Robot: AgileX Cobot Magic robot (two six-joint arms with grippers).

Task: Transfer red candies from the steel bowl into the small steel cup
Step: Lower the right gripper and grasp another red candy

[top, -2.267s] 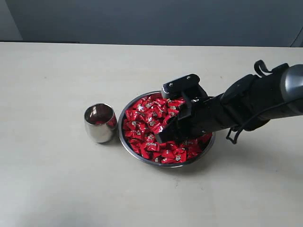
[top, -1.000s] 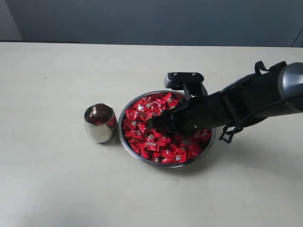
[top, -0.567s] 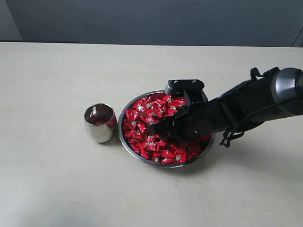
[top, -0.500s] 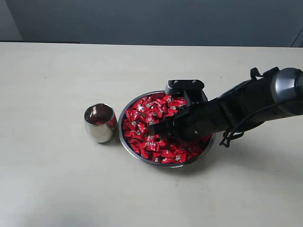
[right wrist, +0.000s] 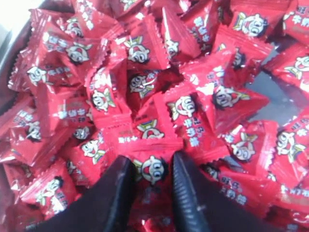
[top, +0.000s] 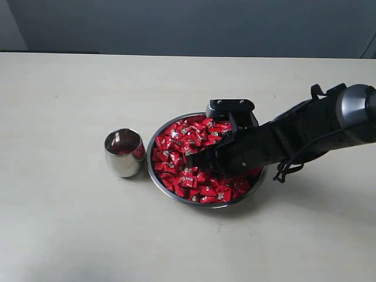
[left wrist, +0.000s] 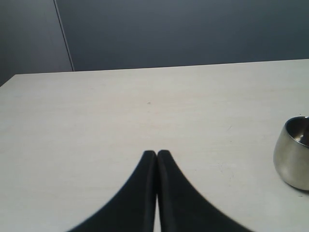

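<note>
Your left hand (left wrist: 157,154), black with curved fingers, is closed, tips pressed together and holding nothing, above the pale beige counter (left wrist: 96,121). The small steel cup (top: 124,153), rounded, polished and handleless, stands upright on the counter just left of the bowl, close to its rim; whether the two touch cannot be told. The wide, shallow steel bowl (top: 202,205) of shiny metal is heaped with red candies (top: 176,147) in glossy wrappers. Your right hand (top: 197,160), on a black arm (top: 305,129) reaching in from the right, is down among the candies. Its two black fingers (right wrist: 120,193) flank one candy (right wrist: 153,170), close against its wrapper; whether it is clamped cannot be told
</note>
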